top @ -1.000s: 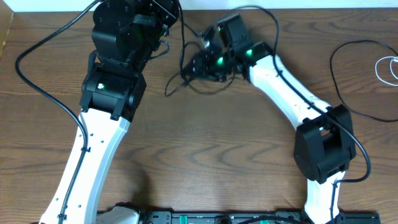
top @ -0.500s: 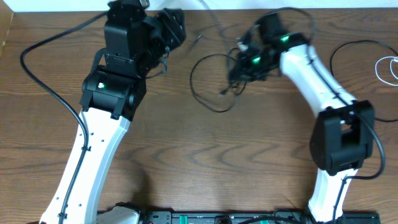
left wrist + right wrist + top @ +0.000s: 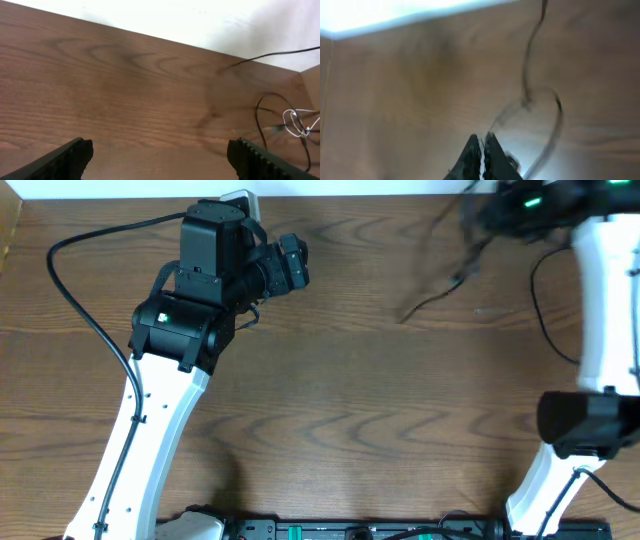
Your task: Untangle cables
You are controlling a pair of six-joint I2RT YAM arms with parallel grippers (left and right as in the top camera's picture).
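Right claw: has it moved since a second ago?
Yes. In the overhead view the right claw swung right and toward the table's far edge, trailing the black cable.

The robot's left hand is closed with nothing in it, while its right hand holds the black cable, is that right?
Not quite. The left hand is open, not closed: the left wrist view shows its fingers wide apart over the table, nothing between them. The right hand does hold the black cable.
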